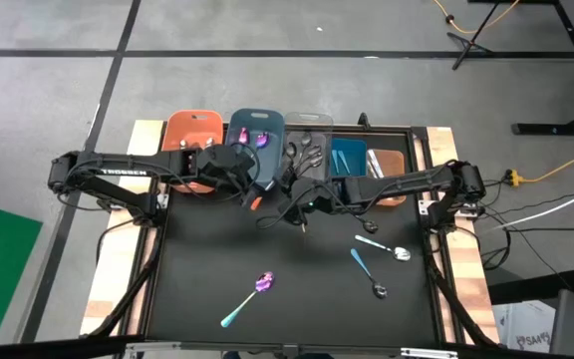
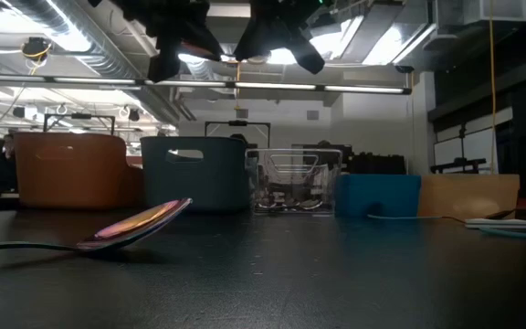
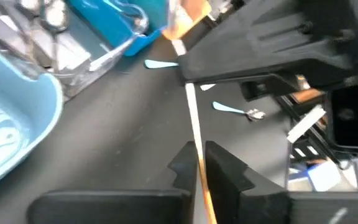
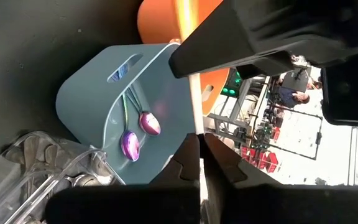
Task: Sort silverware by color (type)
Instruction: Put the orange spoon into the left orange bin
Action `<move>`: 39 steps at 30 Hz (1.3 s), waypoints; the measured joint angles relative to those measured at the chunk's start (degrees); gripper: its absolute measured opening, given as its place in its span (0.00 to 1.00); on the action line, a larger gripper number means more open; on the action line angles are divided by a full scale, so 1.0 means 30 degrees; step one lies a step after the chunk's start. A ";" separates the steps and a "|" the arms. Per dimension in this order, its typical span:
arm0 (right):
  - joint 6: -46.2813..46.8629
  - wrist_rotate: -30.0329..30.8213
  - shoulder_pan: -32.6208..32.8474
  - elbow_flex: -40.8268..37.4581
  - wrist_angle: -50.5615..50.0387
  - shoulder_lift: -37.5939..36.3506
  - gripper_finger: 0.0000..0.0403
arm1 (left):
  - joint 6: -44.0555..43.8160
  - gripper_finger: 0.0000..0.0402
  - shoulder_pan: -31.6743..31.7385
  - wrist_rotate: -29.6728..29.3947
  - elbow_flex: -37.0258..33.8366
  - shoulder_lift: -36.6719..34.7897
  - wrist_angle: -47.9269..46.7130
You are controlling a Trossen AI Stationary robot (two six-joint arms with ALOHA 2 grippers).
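A: Both arms meet at upper centre of the high view, just in front of the bin row. The left gripper [image 3: 199, 155] has its fingers closed on the orange-handled utensil [image 3: 191, 112]. The right gripper [image 4: 201, 146] is pinched on the same slim shaft from the other end.

B: So the piece hangs in the air between them, above the mat. I read this as a handover. Where does it go?

A: Likely the orange bin [image 1: 192, 128], upper left of the row. The grey-blue bin [image 1: 257, 130] beside it holds purple spoons [image 4: 130, 144].

B: How to do it well?

A: Only one gripper should let go, and only once the other's hold is sure. The shaft is thin and smooth, so it may swivel. Draw apart along its length without twisting, then carry it over the bin wall before opening.

B: What remains?

A: A purple spoon with teal handle [image 1: 252, 294] at lower centre, and two blue-handled spoons [image 1: 365, 269] at lower right.
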 joint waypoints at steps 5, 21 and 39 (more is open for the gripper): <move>-0.0002 -0.0040 0.0000 0.0000 -0.0045 -0.0016 0.00 | -0.0068 0.02 0.0001 -0.0291 -0.0034 0.0022 -0.0122; 0.0246 -0.0302 0.0000 0.0000 -0.0075 -0.0016 0.14 | 0.0071 0.01 0.0070 -0.1283 -0.0020 0.0015 -0.0392; 0.8606 0.0191 0.0504 0.0000 -0.4455 -0.2260 0.20 | 0.3140 0.01 0.5714 -0.2921 -0.0013 -0.0077 -0.2205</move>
